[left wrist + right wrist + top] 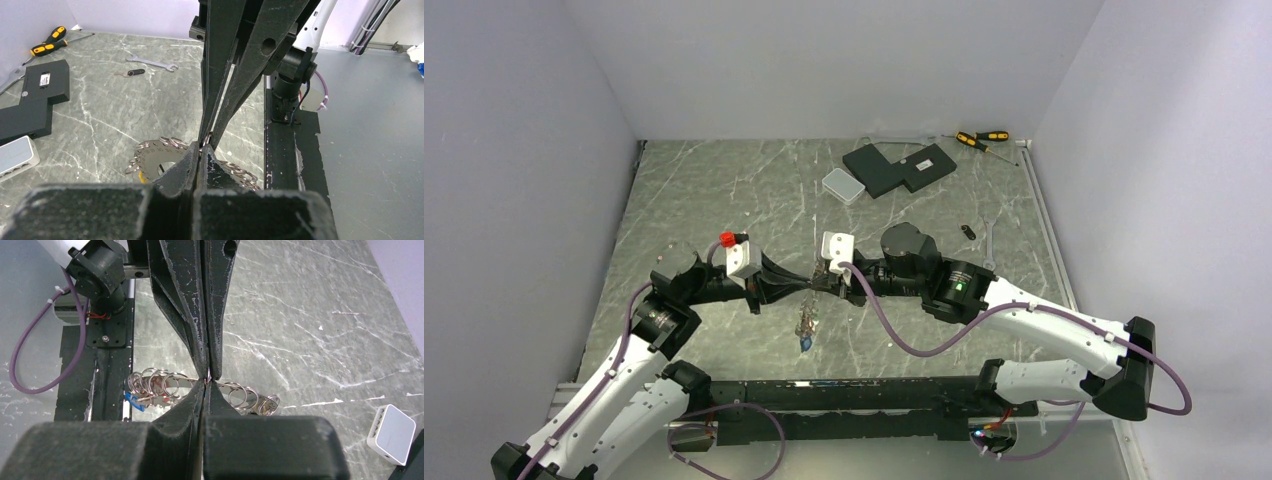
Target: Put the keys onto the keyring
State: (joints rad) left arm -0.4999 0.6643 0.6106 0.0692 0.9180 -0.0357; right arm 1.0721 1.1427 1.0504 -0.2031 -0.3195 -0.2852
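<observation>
The keyring [806,318] hangs above the table at mid-front, where my two grippers meet tip to tip. It is a flat silver disc [152,159] with several small split rings round its rim; it also shows in the right wrist view [176,383]. A blue key [807,343] dangles lowest from it [132,401], with a yellow-orange bit [142,176] beside the disc. My left gripper [202,148] is shut at the disc's rim. My right gripper [208,379] is shut there too, from the opposite side. The exact pinch point is hidden by the fingers.
At the back lie a black stepped block [899,166], a small white box [843,185] and two yellow-black screwdrivers [980,139]. A silver wrench [151,62] and a small black key [133,73] lie on the marble at the right. A black rail [844,392] runs along the front edge.
</observation>
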